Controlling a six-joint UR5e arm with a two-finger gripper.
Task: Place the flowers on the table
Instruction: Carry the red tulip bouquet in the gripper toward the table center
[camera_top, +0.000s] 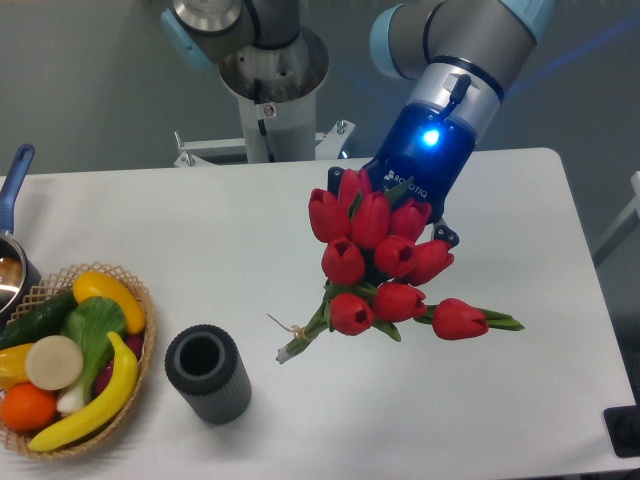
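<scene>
The flowers (375, 255) are a bunch of red tulips with green stems tied with pale twine (295, 328). They hang tilted over the middle of the white table (200, 230), with the stem ends at the left well above the surface. One tulip (460, 320) droops out to the right. My gripper (405, 235) comes down from the upper right, right behind the tulip heads. The heads hide most of its fingers; one dark fingertip (446, 238) shows at the right. It appears shut on the bunch.
A dark grey ribbed cylinder vase (208, 373) stands upright at the front left of the flowers. A wicker basket (140, 360) of fruit and vegetables sits at the left edge. A pot with a blue handle (12, 185) is at the far left.
</scene>
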